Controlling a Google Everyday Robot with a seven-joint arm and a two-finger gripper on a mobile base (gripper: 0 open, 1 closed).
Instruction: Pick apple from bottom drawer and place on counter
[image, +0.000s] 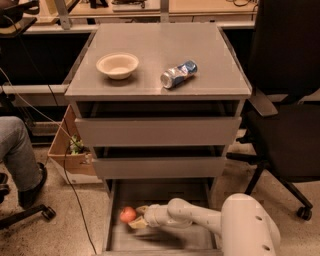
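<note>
The apple, small and red-orange, is in the open bottom drawer, near its left wall. My gripper reaches in from the right on the white arm, its fingers right beside the apple and touching or nearly touching it. The counter is the grey top of the cabinet, above the two closed upper drawers.
A cream bowl and a crushed silver-blue can lie on the counter. A black office chair stands to the right. A cardboard box and a seated person's leg are on the left.
</note>
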